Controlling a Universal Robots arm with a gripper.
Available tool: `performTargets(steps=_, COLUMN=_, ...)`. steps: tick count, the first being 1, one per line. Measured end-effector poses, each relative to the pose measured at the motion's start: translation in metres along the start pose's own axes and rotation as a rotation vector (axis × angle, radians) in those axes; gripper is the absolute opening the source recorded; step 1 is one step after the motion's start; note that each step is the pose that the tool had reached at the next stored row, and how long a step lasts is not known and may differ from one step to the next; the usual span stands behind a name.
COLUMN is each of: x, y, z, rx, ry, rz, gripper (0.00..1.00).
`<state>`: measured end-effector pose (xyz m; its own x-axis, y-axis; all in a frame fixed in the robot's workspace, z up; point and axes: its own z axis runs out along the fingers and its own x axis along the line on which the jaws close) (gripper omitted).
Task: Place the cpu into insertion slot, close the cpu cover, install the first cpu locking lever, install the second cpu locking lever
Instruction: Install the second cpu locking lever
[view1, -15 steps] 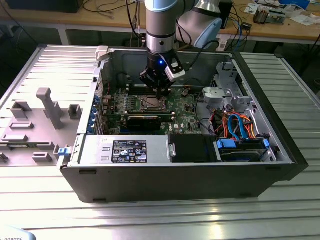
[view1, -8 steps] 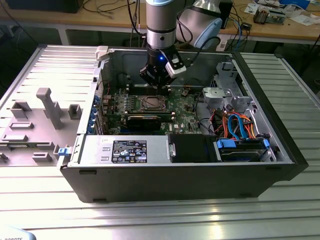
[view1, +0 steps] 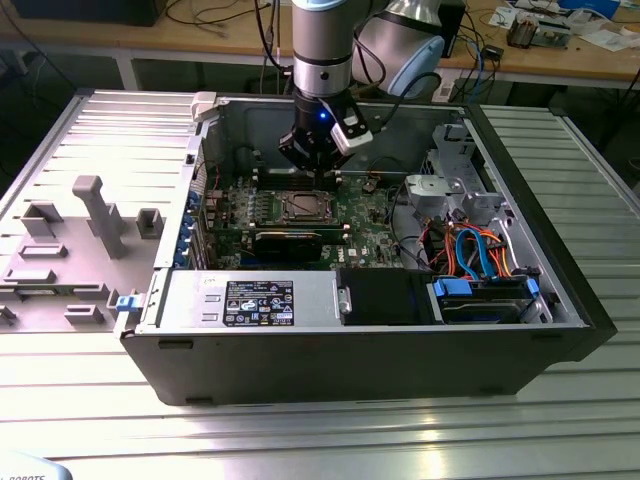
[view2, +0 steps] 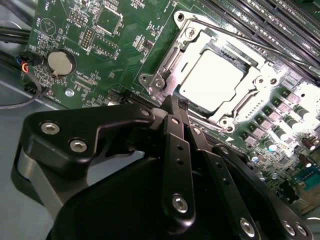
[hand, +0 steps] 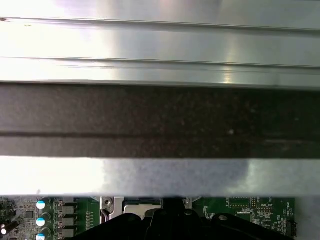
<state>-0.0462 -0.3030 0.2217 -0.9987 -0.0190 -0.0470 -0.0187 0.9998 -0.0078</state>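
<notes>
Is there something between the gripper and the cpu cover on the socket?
Nothing visible stands between them. In the second wrist view the gripper hangs at the edge of the cpu cover, which lies flat around the cpu.

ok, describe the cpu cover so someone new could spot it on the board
Find the open computer case and the green circuit board on its floor. Directly under the gripper sits the cpu cover: a thin silver metal frame lying flat around the pale square cpu, the one shiny framed square among dark chips and slots.
</notes>
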Motion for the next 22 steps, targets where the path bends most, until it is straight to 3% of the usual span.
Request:
performTargets(steps=11, x=0.0004, y=0.0001, z=0.0, rx=-0.0001, ry=0.0, rz=0.0, gripper=0.11)
performTargets(steps=22, x=0.0005, y=-0.0077, z=0.0001, rx=-0.0002, ry=-0.0001, rz=0.0, gripper=0.11)
